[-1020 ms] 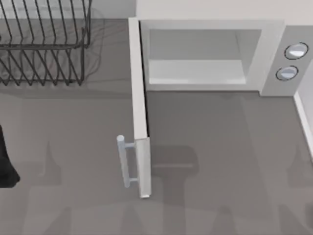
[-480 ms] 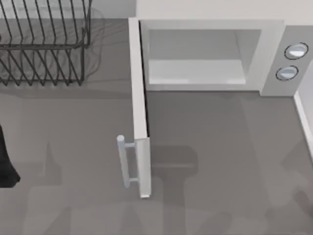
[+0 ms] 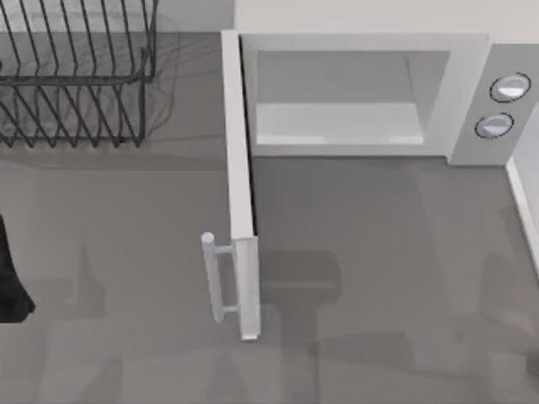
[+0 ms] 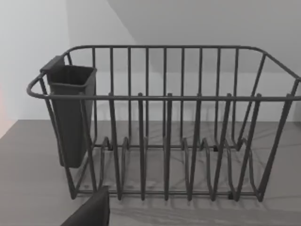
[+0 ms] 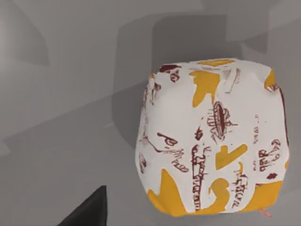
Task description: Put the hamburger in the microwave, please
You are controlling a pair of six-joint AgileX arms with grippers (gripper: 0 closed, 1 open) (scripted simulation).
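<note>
The hamburger [image 5: 211, 136] is a blocky bundle in white wrap with yellow-orange patches and dark red drawings. It lies on the grey table just below my right wrist camera, and a dark part of my right gripper [image 5: 89, 209] shows beside it, apart from it. The microwave [image 3: 467, 93] stands at the back right, its pale cavity open. Its door [image 3: 240, 185] is swung out toward the front with the bar handle [image 3: 215, 278] on its left face. My left arm [image 3: 10, 282] rests at the table's left edge, with a dark part of my left gripper [image 4: 91, 212] facing the rack.
A dark wire dish rack [image 3: 76, 76] stands at the back left, with a dark cutlery cup [image 4: 70, 113] hung on one end. The open door splits the table's middle. Two round knobs [image 3: 501, 105] sit on the microwave's grey panel.
Shadows at the table's front right have shifted between frames. The microwave, its door, the rack and the left arm have not moved.
</note>
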